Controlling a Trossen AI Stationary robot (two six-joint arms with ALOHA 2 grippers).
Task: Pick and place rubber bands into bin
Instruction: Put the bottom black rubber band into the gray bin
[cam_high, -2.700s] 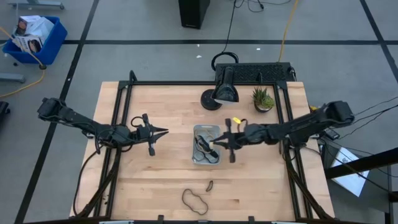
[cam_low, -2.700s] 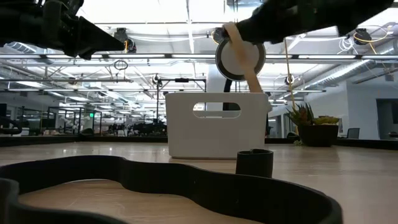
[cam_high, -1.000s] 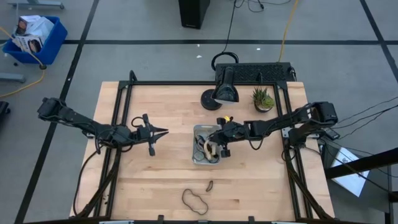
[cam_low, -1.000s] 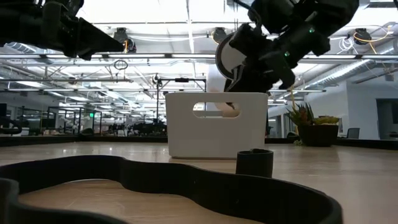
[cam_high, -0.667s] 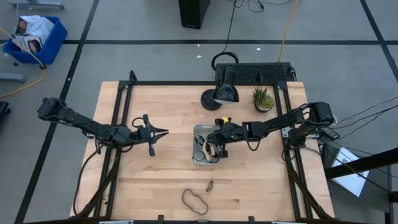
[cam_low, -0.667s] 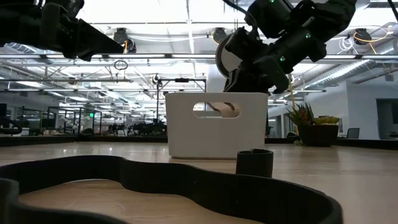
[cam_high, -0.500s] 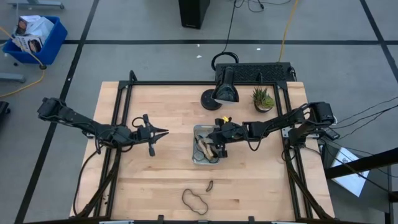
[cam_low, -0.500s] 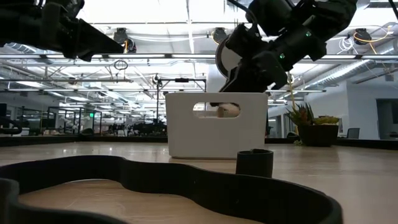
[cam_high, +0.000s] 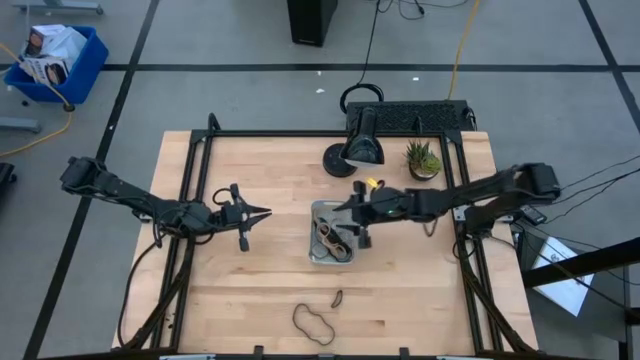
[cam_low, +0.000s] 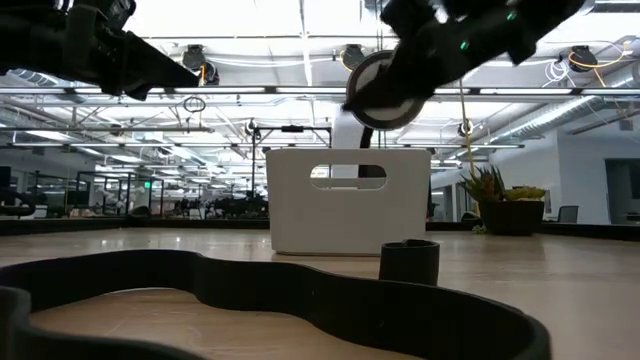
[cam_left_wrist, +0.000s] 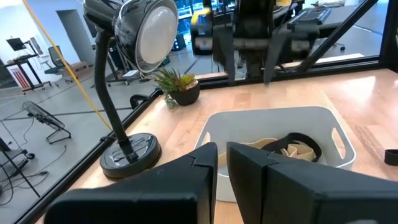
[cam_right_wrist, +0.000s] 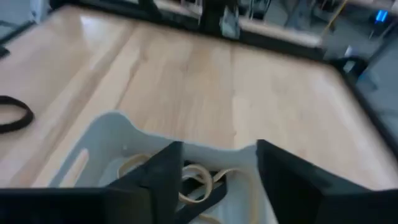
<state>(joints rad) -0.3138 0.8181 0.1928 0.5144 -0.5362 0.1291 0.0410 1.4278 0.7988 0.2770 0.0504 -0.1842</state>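
The bin (cam_high: 331, 232) sits mid-counter (cam_high: 270, 290) with tan and dark rubber bands (cam_left_wrist: 292, 147) heaped inside; a dark loop (cam_high: 312, 323) and a tiny piece (cam_high: 337, 297) lie near the front edge; my right fingers (cam_high: 357, 226) hang apart and empty over the bin's rim; my left fingers (cam_high: 243, 214), nearly together, wait well off to its left.

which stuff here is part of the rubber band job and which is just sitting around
Job:
- bin, holding several bands
- dark rubber band loose on the table
- tiny dark piece
- right end effector, open over the bin

Lying about:
- desk lamp
- potted plant
- blue crate
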